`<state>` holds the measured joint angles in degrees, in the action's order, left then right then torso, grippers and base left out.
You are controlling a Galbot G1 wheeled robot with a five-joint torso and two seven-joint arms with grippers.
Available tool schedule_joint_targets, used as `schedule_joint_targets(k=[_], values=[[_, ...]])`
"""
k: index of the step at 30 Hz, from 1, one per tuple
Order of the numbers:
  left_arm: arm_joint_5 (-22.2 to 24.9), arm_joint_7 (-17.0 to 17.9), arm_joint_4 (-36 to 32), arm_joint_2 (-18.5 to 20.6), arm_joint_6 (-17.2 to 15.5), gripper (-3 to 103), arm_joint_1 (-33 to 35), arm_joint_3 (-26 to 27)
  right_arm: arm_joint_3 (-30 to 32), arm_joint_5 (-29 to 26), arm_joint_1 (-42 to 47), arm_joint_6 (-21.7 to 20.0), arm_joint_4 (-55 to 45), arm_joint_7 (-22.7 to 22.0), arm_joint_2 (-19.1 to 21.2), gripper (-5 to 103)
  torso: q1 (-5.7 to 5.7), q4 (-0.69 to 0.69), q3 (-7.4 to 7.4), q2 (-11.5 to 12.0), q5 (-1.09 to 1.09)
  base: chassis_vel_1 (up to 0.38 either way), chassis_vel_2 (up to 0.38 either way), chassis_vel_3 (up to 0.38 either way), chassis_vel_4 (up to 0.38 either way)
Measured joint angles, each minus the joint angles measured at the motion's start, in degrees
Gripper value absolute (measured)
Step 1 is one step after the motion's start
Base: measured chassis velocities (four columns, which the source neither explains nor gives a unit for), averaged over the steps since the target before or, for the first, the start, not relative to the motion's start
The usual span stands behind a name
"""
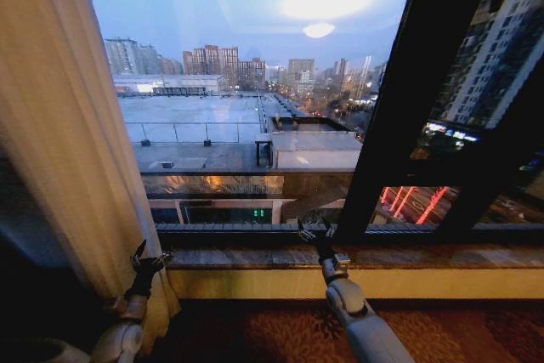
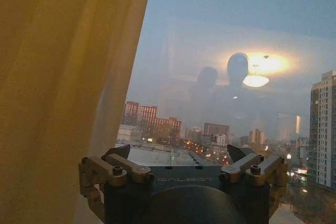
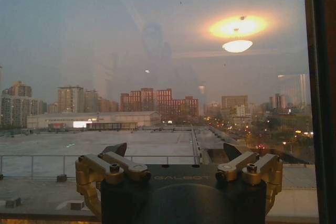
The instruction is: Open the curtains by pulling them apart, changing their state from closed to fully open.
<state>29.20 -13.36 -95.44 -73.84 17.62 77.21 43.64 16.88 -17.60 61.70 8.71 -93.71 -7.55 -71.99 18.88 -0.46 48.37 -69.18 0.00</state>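
Note:
A pale cream, pleated curtain [image 1: 68, 125] hangs gathered at the left of the window, and its edge lets light through. In the left wrist view the curtain [image 2: 58, 87] sits close beside my left gripper [image 2: 178, 153], which is open with nothing between its fingers. In the head view the left gripper [image 1: 150, 254] is low down, right at the curtain's inner edge; I cannot tell if it touches the fabric. My right gripper [image 1: 315, 231] is raised in front of the bare glass at the middle of the sill. It is open and empty in the right wrist view [image 3: 175, 150].
A wide dark window post [image 1: 408, 99] slants down right of centre. A stone sill [image 1: 425, 255] runs along the window's foot, with a yellow wall strip [image 1: 382, 282] under it and patterned carpet [image 1: 255, 333] below. The glass reflects a ceiling lamp [image 3: 237, 45].

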Motion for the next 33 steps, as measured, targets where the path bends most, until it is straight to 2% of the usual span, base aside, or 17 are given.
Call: schedule_joint_targets(k=[7, 16, 33], values=[[0.0, 0.1, 0.0, 0.0, 0.0, 100, 0.0, 0.0, 0.0, 0.0, 0.0, 0.0, 0.0, 0.0, 0.0, 100, 0.0, 0.0, 0.0, 0.0, -0.01, -0.059, -0.071, 0.071, 0.062], [0.0, 0.2, 0.0, 0.0, -0.1, 100, 0.0, 0.0, 0.0, 0.0, 0.0, 0.0, 0.0, 0.0, 0.0, 100, 0.0, 0.0, 0.0, 0.0, 0.01, -0.193, -0.208, 0.213, 0.215], [0.0, 0.2, 0.0, 0.0, -0.1, 100, 0.0, 0.0, 0.0, 0.0, 0.0, 0.0, 0.0, 0.0, 0.0, 100, -0.01, -0.01, 0.0, 0.0, 0.0, -0.348, -0.336, 0.333, 0.344]])
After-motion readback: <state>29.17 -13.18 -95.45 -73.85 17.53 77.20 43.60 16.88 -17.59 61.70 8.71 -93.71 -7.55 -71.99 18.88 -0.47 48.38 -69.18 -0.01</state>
